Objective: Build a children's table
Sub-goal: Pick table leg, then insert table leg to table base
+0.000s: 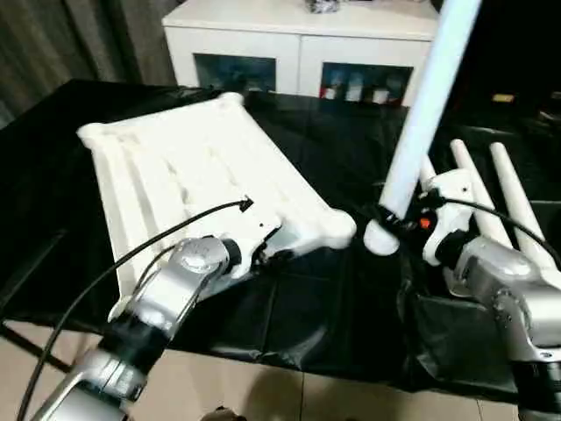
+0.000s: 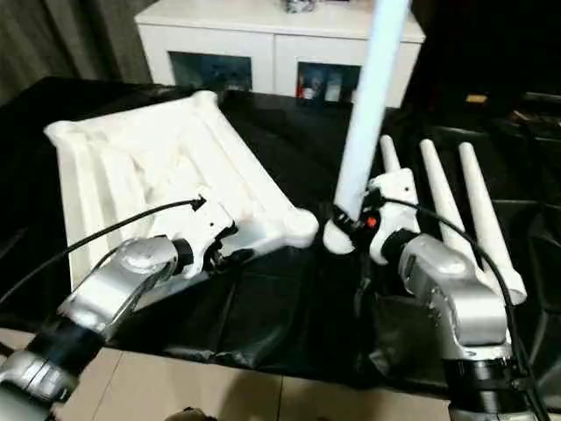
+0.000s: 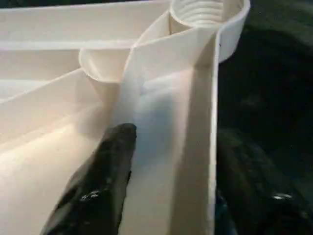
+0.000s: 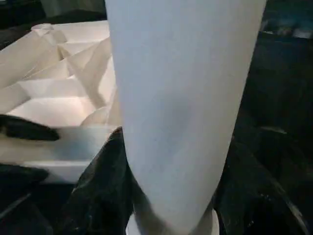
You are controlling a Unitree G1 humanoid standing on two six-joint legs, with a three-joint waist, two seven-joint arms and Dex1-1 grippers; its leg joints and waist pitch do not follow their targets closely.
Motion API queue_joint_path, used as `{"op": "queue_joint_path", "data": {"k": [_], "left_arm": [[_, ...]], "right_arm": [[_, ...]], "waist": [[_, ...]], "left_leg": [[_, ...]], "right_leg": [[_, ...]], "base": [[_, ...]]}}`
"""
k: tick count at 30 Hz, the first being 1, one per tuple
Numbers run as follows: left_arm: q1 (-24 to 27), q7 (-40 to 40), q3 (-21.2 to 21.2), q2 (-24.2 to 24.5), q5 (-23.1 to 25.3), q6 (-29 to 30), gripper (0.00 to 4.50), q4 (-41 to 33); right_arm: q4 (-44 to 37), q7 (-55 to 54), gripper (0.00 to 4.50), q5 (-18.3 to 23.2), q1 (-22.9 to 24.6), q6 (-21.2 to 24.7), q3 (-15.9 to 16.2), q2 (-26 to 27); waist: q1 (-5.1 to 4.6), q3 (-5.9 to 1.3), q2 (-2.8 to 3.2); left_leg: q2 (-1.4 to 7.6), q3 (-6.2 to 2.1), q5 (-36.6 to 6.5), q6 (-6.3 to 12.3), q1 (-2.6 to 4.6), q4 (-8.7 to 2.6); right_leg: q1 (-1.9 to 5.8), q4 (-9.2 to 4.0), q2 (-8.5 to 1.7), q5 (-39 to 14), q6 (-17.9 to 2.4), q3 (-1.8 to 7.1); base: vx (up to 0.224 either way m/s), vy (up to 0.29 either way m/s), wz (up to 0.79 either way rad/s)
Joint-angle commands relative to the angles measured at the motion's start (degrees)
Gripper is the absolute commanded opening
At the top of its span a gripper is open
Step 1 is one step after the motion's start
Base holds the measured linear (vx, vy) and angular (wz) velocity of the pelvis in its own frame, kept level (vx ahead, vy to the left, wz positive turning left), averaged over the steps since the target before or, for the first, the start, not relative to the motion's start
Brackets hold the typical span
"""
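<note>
I have the tabletop [image 1: 202,175] lying underside up on the black sheet [image 1: 333,298], ribs showing. My left gripper [image 1: 272,250] straddles its near rim at about 9 o'clock from the corner socket [image 3: 205,12], one finger [image 3: 98,181] inside the rib channel, jaws partly parted on the wall, likely to steady the piece. My right gripper [image 2: 346,224] is clamped around a leg [image 1: 421,132] near its thick end, upright, just beside that corner. Three spare legs [image 2: 447,202] lie at 3 o'clock.

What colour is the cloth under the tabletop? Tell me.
Black, a glossy sheet beneath the white tabletop; it shows best in the left eye view.
</note>
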Motion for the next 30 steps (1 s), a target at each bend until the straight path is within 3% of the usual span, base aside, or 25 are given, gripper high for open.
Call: {"op": "queue_joint_path", "data": {"k": [1, 3, 5, 7, 9, 13, 21, 29, 30], "left_arm": [[-1.36, -0.29, 0.46, -0.23, 0.15, 0.57, 2.53, 2.47], [-2.15, -1.78, 0.81, -1.24, -0.43, 0.79, 2.17, 4.08], [-2.74, -3.23, 1.06, -2.03, -0.62, 0.53, 2.13, 5.03], [-3.41, -5.0, 1.15, -2.66, -0.99, 1.09, 2.11, 5.67], [-3.9, -6.1, 0.6, -2.68, -0.84, 1.56, 1.75, 6.27], [-4.6, -7.78, -0.59, -3.04, -0.58, 3.11, 1.55, 7.5], [-5.27, -9.89, -1.41, -3.74, 1.41, 3.93, 0.81, 10.47], [-2.58, -16.36, -2.18, -2.35, 0.06, 1.68, 0.24, 5.95], [-1.28, -18.73, -2.69, -1.35, -0.54, 0.01, 0.11, 3.4]], "right_arm": [[-1.19, 0.35, 1.88, 0.25, -0.02, -0.76, 0.14, -0.29], [-1.2, 0.5, 1.88, 0.14, 0.19, -0.87, 0.17, -0.35], [-1.38, 0.75, 1.88, 0.13, 0.33, -0.76, 0.0, -0.38], [-1.8, 1.17, 1.88, 0.16, 0.62, -0.6, -0.16, -0.67], [-1.94, 1.35, 1.88, 0.03, 0.72, -0.61, -0.19, -0.92], [-2.26, 2.1, 1.88, 0.16, 1.12, -0.52, 0.08, -1.46], [-2.54, 2.67, 1.88, 0.22, 1.14, -0.63, -0.07, -1.48], [-4.47, 4.78, 1.88, 4.32, 1.4, 2.04, -1.76, -0.94], [-4.96, 5.65, 1.88, 5.54, 1.65, 2.66, -2.17, -0.99]], "waist": [[-0.15, -3.96, -0.43], [-0.13, -4.0, -0.27], [-0.17, -3.98, -0.4], [-0.07, -4.07, -0.12], [0.05, -4.14, -0.22], [0.12, -4.05, -0.15], [0.04, -4.0, 0.07], [0.13, -4.32, 0.26], [0.17, -4.35, 0.54]], "left_leg": [[3.29, -1.41, -8.0, -0.05, 0.93, -4.73], [3.29, -1.42, -7.61, 0.14, 0.83, -4.66], [3.3, -1.39, -7.63, 0.46, 0.83, -4.63], [3.43, -1.42, -7.39, 0.65, 0.87, -4.6], [3.44, -1.41, -6.97, 0.92, 0.91, -4.59], [3.52, -1.45, -7.03, 1.18, 0.89, -4.65], [3.54, -1.52, -8.31, 1.12, 0.89, -4.78], [3.67, -1.54, -6.62, 2.33, 0.76, -4.74], [3.72, -1.58, -6.16, 2.66, 0.84, -4.79]], "right_leg": [[2.89, -4.87, -4.66, -7.47, -11.29, 2.9], [2.98, -4.82, -4.8, -7.05, -11.81, 2.92], [3.01, -4.9, -4.8, -7.24, -12.02, 2.92], [2.96, -4.86, -4.82, -6.62, -12.3, 2.93], [2.98, -4.72, -4.8, -5.48, -12.62, 2.91], [3.05, -4.69, -4.85, -5.08, -13.14, 2.86], [3.04, -5.13, -4.97, -8.58, -12.25, 2.89], [3.19, -4.88, -5.12, -5.75, -12.7, 2.89], [3.1, -4.88, -5.07, -5.05, -12.88, 2.81]], "base": [[0.0, 0.0, 0.0], [0.0, 0.0, 0.0], [0.0, 0.0, 0.0], [0.0, 0.0, 0.0], [0.0, 0.0, 0.0], [0.0, 0.0, 0.0], [0.0, 0.0, 0.0], [0.0, 0.0, 0.0], [0.0, 0.0, 0.0]]}}
